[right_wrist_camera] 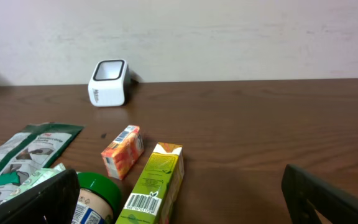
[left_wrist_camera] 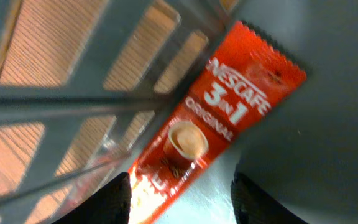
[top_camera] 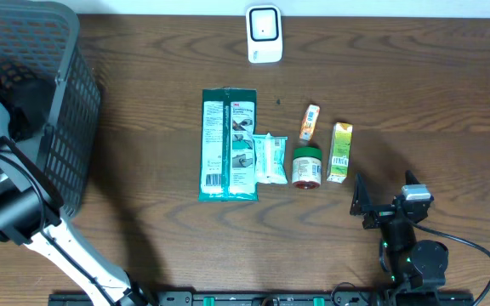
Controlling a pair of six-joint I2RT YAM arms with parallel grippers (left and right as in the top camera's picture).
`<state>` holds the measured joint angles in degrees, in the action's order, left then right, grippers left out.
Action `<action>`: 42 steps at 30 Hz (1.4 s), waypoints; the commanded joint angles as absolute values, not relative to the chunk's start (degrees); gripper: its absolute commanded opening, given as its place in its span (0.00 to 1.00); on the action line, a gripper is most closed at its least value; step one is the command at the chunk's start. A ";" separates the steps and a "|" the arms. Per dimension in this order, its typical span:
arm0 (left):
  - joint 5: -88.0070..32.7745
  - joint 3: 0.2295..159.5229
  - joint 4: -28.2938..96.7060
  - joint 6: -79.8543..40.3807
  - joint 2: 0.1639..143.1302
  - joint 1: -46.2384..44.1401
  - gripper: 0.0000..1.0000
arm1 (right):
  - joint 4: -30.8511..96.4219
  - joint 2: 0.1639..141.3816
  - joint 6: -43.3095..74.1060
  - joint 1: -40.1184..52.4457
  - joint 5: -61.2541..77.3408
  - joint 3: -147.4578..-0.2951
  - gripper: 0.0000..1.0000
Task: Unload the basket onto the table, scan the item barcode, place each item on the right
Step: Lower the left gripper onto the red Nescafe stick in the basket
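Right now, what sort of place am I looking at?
Probably a mock shop checkout on a wooden table: a small white scanner, a row of packaged groceries, and a grey basket at one side.

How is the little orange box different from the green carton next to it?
The orange box is short; the green carton is longer. The orange box is orange and white; the green carton is yellow-green. From the right wrist, the green carton shows a barcode; I can't make one out on the orange box. Both lie flat on the wooden table.
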<state>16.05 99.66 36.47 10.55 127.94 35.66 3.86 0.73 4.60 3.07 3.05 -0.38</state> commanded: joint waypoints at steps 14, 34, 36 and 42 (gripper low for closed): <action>13.96 85.91 26.68 9.80 129.43 37.71 0.58 | 4.10 0.54 5.32 3.42 3.29 -0.32 0.99; -5.15 79.99 23.49 9.96 134.32 37.71 0.50 | 4.08 0.54 5.32 3.42 3.29 -0.32 0.99; -8.51 79.99 23.75 10.13 134.32 37.71 0.54 | 4.10 0.54 5.32 3.42 3.29 -0.32 0.99; -14.41 79.99 25.76 10.50 134.32 37.69 0.58 | 4.10 0.54 5.30 3.42 3.29 -0.32 0.99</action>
<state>-5.91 86.37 19.53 8.93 123.66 38.89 3.86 0.73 4.60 3.07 3.05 -0.38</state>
